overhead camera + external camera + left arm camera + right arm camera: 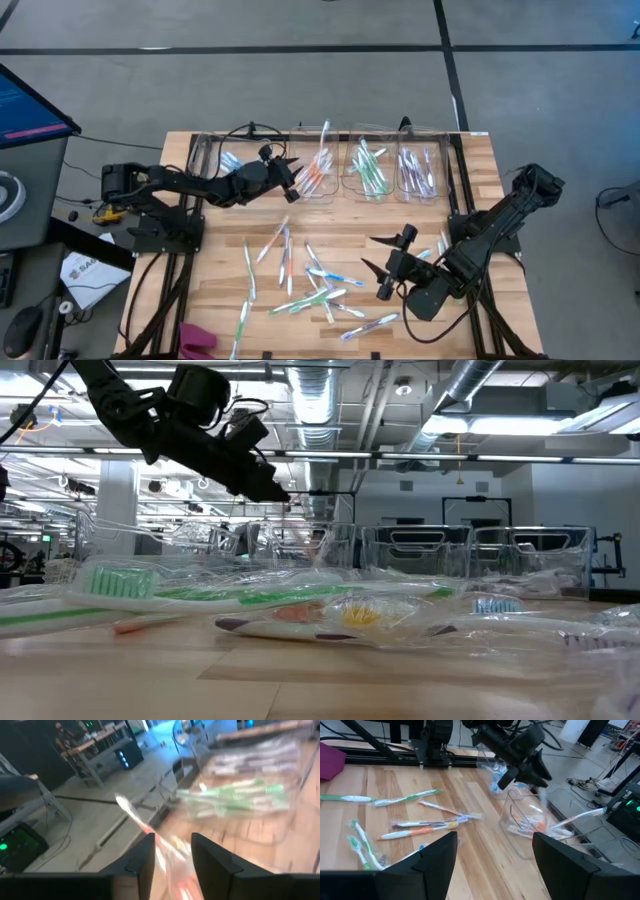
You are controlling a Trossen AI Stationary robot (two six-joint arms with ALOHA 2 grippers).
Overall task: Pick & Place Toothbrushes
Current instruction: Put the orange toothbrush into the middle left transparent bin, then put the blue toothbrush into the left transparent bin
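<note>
Several wrapped toothbrushes (pixel 310 285) lie loose on the wooden table's near half, and they also show in the right wrist view as toothbrushes (pixel 425 822). Clear bins stand along the far edge and hold sorted brushes: blue (pixel 230 163), orange (pixel 316 175), green (pixel 370 170), purple (pixel 420 170). One whitish brush (pixel 325 133) leans out over the orange bin's far rim. My left gripper (pixel 296 180) hovers open just above the orange bin (pixel 172 870), touching nothing. My right gripper (pixel 372 254) hangs open over the loose pile's right side.
A pink cloth (pixel 195 338) lies at the table's near left corner. A black frame rail runs along the far edge behind the bins. A screen and papers sit off the table's left side. Bare wood (pixel 225 235) shows between the bins and the loose pile.
</note>
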